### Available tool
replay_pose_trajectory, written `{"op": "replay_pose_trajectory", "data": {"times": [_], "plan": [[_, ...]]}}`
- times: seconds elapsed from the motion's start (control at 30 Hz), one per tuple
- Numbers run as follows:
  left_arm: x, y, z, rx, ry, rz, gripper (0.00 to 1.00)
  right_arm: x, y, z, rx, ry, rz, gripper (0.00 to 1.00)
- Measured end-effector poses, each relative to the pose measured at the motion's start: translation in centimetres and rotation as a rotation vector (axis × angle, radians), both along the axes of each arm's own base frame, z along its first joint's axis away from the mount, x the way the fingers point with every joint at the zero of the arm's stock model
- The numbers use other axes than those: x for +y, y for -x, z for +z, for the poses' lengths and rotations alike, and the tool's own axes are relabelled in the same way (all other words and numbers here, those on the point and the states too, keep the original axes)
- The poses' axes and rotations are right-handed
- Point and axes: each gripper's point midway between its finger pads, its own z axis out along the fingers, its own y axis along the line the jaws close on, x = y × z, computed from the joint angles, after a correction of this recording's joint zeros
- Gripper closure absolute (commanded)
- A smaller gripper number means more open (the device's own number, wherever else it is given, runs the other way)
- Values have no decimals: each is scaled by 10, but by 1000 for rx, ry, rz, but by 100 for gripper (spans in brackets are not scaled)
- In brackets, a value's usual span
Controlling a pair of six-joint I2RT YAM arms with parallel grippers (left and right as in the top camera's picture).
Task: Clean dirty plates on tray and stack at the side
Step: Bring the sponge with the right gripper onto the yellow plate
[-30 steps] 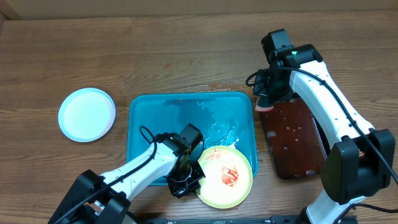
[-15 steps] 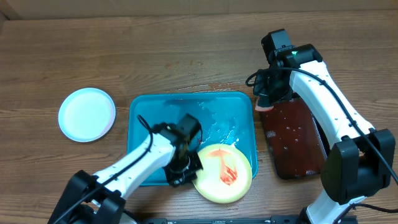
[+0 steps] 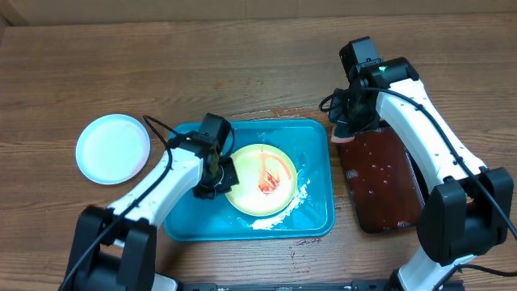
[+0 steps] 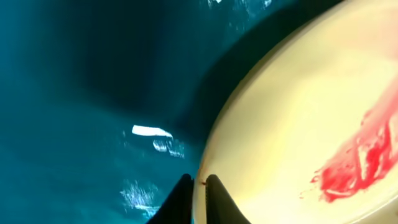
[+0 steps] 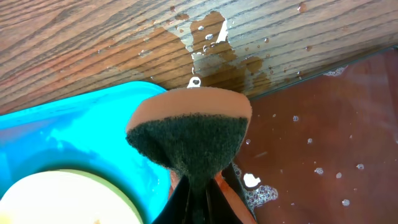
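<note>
A pale yellow-green plate [image 3: 271,194] with a red sauce smear lies in the middle of the turquoise tray [image 3: 311,145]. My left gripper [image 3: 218,179] is shut on the plate's left rim. In the left wrist view its fingers [image 4: 199,182] pinch the rim of the plate [image 4: 298,112] over the wet tray floor [image 4: 74,93]. A light blue plate [image 3: 113,148] sits on the table to the left and looks clean. My right gripper [image 3: 346,133] hovers by the tray's far right corner, shut on a sponge [image 5: 189,130] with an orange back and dark green scouring face.
A dark brown tray [image 3: 384,182] of reddish liquid with foam stands right of the turquoise tray. A water puddle [image 5: 211,56] lies on the wooden table behind both trays. Foam streaks [image 3: 283,217] lie in the tray near its front edge.
My left gripper has dragged the smeared plate from the tray's front right corner back and left to its middle. The right arm with the sponge has not moved.
</note>
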Motion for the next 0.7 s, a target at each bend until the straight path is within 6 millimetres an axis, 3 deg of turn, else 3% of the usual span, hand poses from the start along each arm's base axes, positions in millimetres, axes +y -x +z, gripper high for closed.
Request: {"op": "replay_pose_trajectory", "data": {"times": [0.1,0.4,0.5,0.7], "plan": [[5,-7,-7,-10,-6,-10,96,0,0,0,0,0,0,96],[4,-18,-13,-44,-2,-78,95,18,-1,2,-7,-79,68,96],[2,-25,-13,-71,2,-85,96,35,-2,5,-21,-138,136,96],[-1,-36,-13,-115,8,-107,96,96,17,12,-25,-265,320,96]]}}
